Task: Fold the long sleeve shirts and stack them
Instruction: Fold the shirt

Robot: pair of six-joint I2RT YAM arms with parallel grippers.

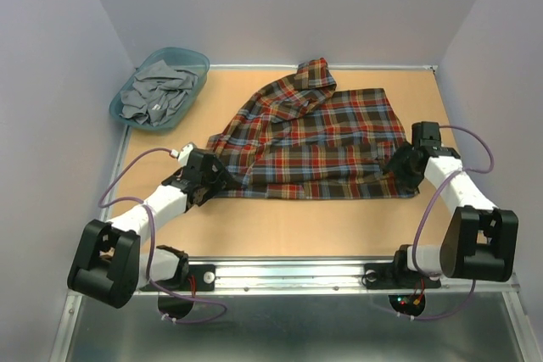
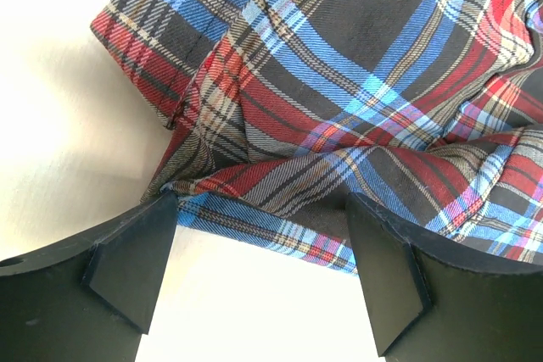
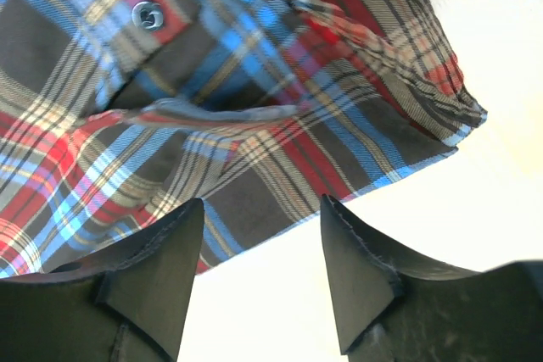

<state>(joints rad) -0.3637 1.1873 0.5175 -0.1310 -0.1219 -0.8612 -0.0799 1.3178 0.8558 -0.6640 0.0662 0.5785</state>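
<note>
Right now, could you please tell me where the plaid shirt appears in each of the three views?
Top external: the plaid shirt lies spread across the middle of the table.
Left wrist: the shirt fills the upper right.
Right wrist: the shirt fills the upper left.
Shared landmark: bare table bordering the shirt's near hem.

The plaid shirt [image 1: 314,137] lies spread across the middle of the table [image 1: 280,231], collar end toward 12 o'clock. My left gripper [image 1: 212,178] sits at its hem corner at 8 o'clock, and my right gripper [image 1: 405,167] at the opposite corner at 4 o'clock. At 10 o'clock, a teal basket [image 1: 121,116] holds crumpled grey cloth [image 1: 159,91].
</note>
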